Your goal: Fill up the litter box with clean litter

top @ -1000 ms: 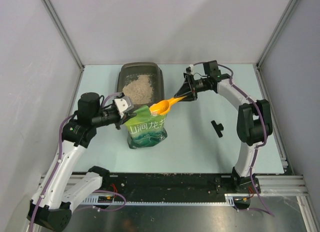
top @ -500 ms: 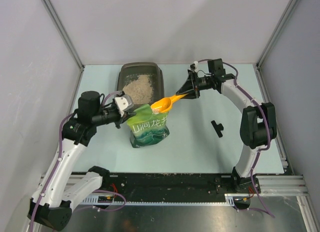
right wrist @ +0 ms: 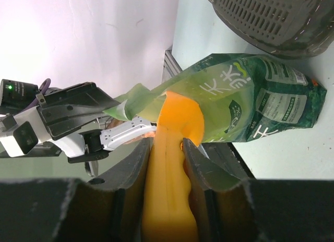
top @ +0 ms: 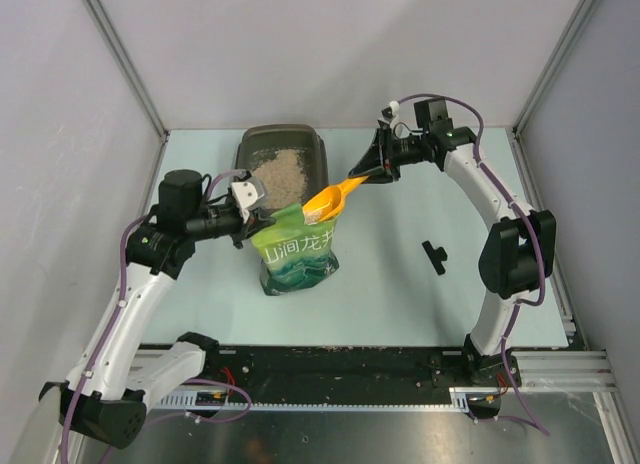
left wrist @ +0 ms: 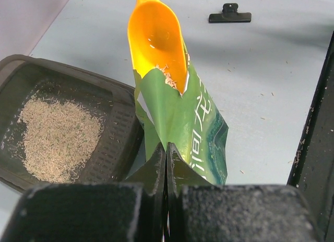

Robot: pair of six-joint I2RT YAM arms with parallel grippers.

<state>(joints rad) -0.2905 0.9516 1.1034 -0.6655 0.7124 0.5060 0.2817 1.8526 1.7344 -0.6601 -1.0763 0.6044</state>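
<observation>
The dark litter box stands at the back of the table with a patch of pale litter in it; it also shows in the left wrist view. The green pouch stands in front of it. My left gripper is shut on the pouch's top left edge. My right gripper is shut on the handle of the orange scoop, whose bowl dips into the pouch mouth; a few granules lie at its tip. The scoop also shows in the right wrist view.
A black clip lies on the table to the right of the pouch, also in the left wrist view. Grey walls close in the back and both sides. Stray granules dot the pale green table.
My right gripper has moved back and up, tilting the scoop's bowl down into the pouch mouth. My left arm has shifted slightly, still holding the pouch edge.
</observation>
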